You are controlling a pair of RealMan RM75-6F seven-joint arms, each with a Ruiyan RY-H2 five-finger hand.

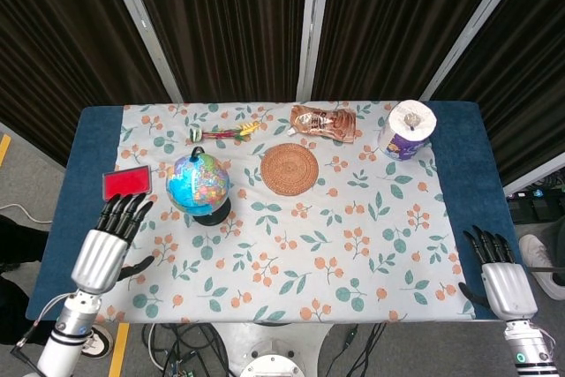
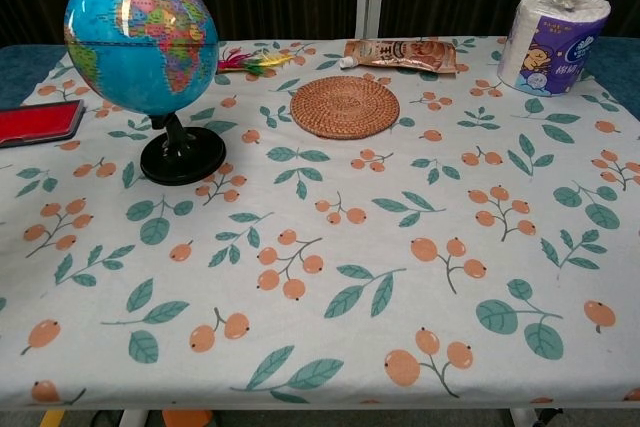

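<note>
On the table: one globe, one red case; both hands empty, fingers close together.

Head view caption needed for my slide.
Both hands open at the near table edge: left hand nearest the red case, right hand apart from everything.

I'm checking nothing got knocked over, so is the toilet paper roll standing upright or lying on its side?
Upright. The toilet paper roll stands on end on the table; the head view looks down into its core hole.
</note>
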